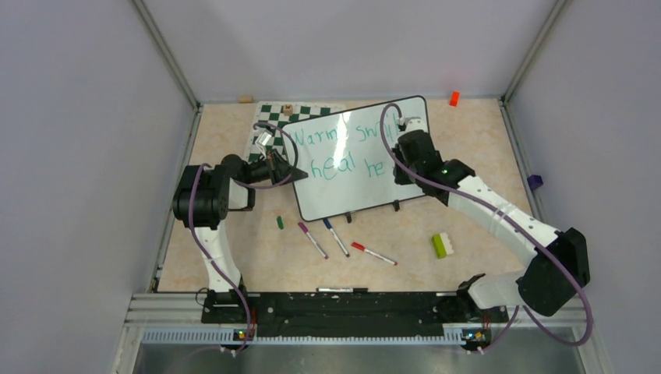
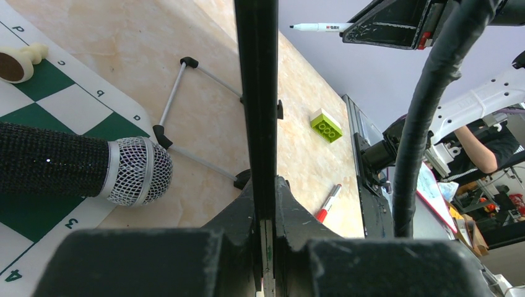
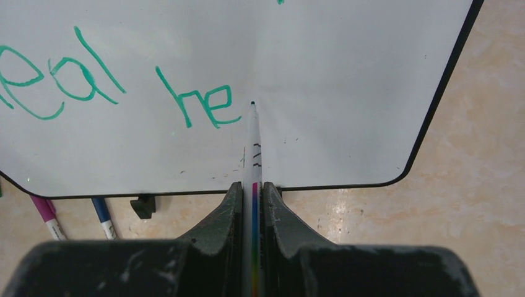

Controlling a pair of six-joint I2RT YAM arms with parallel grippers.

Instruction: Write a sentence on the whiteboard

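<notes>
Glossy white, black-rimmed whiteboard (image 1: 343, 199) sits far-centre of the table, partly over the green-and-white checkered mat (image 1: 269, 117). Teal handwritten sentence (image 3: 204, 102) ends at "he".

Risk: pen pressure skids the board and the next letter smears.

Left gripper (image 2: 265, 185) is pinched nearly closed on its rim. Right gripper (image 3: 252, 192) is clamped tight on the slim white marker (image 3: 252, 142), tip at the board.

Robot lab: aluminium-framed enclosure (image 1: 167, 56), arm mounting rail (image 1: 335, 305).

L arm (image 1: 209, 204) elbow bent, forearm reaching right, L gripper (image 2: 265, 193) jaws clamped on whiteboard (image 2: 256, 93) edge betw. them, R arm (image 1: 499, 212) stretched fwd-left, R gripper (image 3: 252, 189) jaws pinched on marker (image 3: 252, 139), tip out ahead of jaws
</notes>
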